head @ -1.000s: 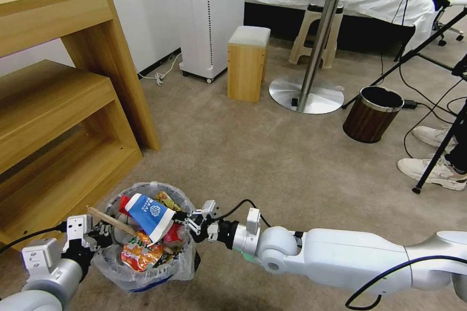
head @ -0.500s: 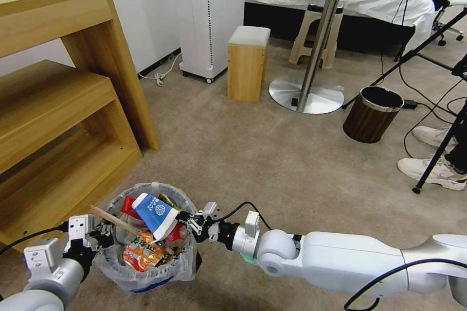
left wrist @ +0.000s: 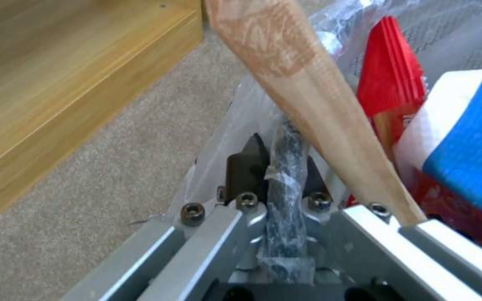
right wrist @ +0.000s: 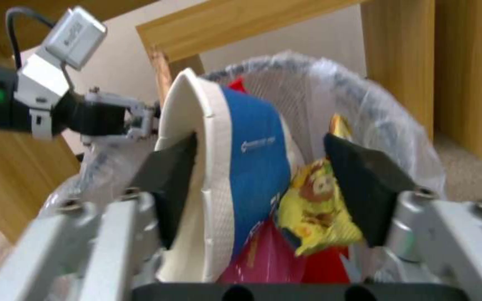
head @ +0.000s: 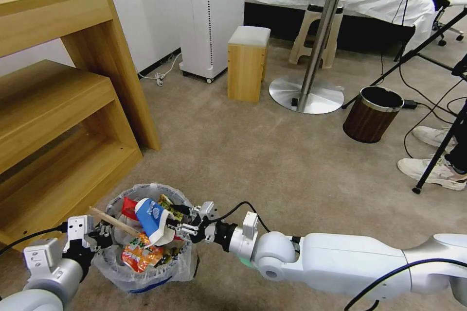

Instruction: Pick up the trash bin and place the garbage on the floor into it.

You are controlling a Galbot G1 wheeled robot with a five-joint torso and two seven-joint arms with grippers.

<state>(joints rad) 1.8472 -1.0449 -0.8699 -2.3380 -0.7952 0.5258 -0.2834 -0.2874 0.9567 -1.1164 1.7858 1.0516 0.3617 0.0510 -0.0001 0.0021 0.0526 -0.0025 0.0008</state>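
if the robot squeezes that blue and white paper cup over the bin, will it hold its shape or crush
Likely to crush. The paper cup looks thin-walled, and its rim already appears flattened between the open fingers of the right tool. It probably weighs very little, so it may tip or shift easily atop the packets in the trash bin, whose rim the left tool grips.

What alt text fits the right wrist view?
The right hand, open, straddles a blue-and-white paper cup over a bag-lined trash bin of wrappers. The left hand grips the bin's left rim.
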